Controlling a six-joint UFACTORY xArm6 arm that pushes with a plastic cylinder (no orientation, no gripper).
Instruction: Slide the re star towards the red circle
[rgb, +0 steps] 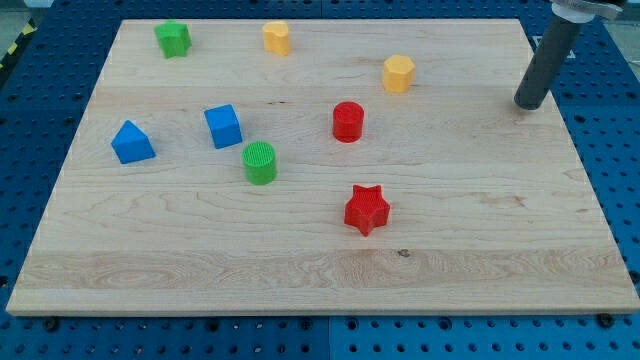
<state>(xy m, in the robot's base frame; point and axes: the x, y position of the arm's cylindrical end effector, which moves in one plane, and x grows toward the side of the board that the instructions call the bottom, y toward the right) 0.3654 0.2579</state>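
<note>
The red star (366, 209) lies on the wooden board, below the middle of the view. The red circle (347, 121) stands above it and slightly to the left, with a clear gap between them. My tip (527, 104) touches the board near the right edge in the upper part of the view, far to the right of both red blocks and touching no block.
A yellow hexagon (398, 74) sits right of the red circle, a yellow block (277, 38) near the top, a green star (173, 39) at top left. A green cylinder (260, 162), a blue cube (223, 126) and a blue triangular block (131, 142) lie at left. The board (200, 270) ends in a blue pegboard surround.
</note>
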